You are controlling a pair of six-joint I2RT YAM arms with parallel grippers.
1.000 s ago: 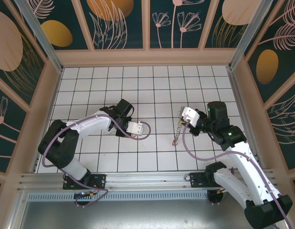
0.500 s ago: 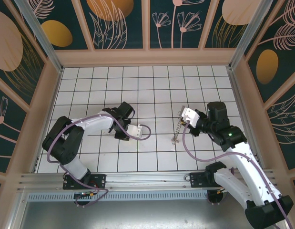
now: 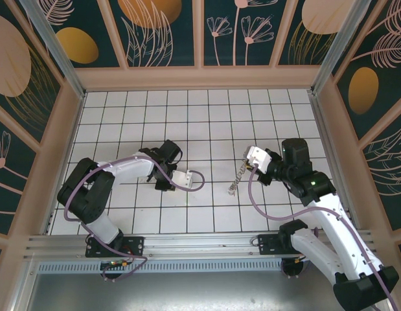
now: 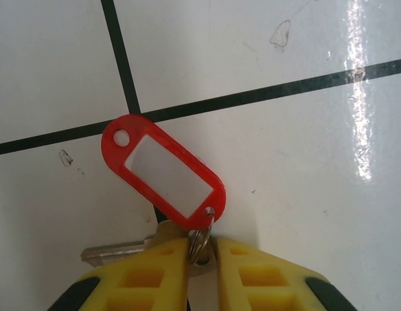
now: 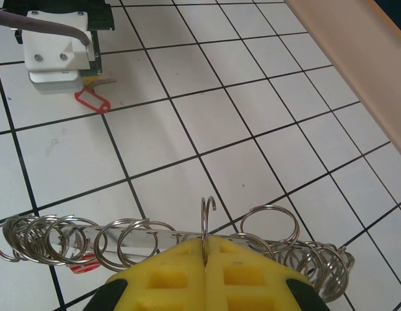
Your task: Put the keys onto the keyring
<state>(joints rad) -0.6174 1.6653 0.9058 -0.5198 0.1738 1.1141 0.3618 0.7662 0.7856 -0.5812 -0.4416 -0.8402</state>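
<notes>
The keys [image 4: 162, 175] lie on the white tiles: a red plastic tag with a white label, a small split ring and a silver key. My left gripper [image 4: 201, 249] has its yellow fingers closed narrowly on that split ring. In the top view the left gripper [image 3: 164, 184] points down at the floor left of centre. In the right wrist view the red tag [image 5: 91, 102] lies beside the left gripper's white mount. The keyring [image 5: 142, 236], a metal strip fringed with several wire rings, hangs slanted off the floor [image 3: 236, 179]. My right gripper [image 5: 205, 256] is shut on one of its rings.
A purple cable [image 3: 195, 180] loops off the left wrist toward the centre. Wooden walls [image 3: 330, 129] enclose the tiled floor on three sides, and an aluminium rail [image 3: 187, 243] runs along the near edge. A bit of red [image 5: 80, 262] shows behind the keyring's left rings.
The left gripper's fingers have drawn in round the keys' split ring. The keyring's free lower end has swung left and up. The right gripper has stayed shut.
</notes>
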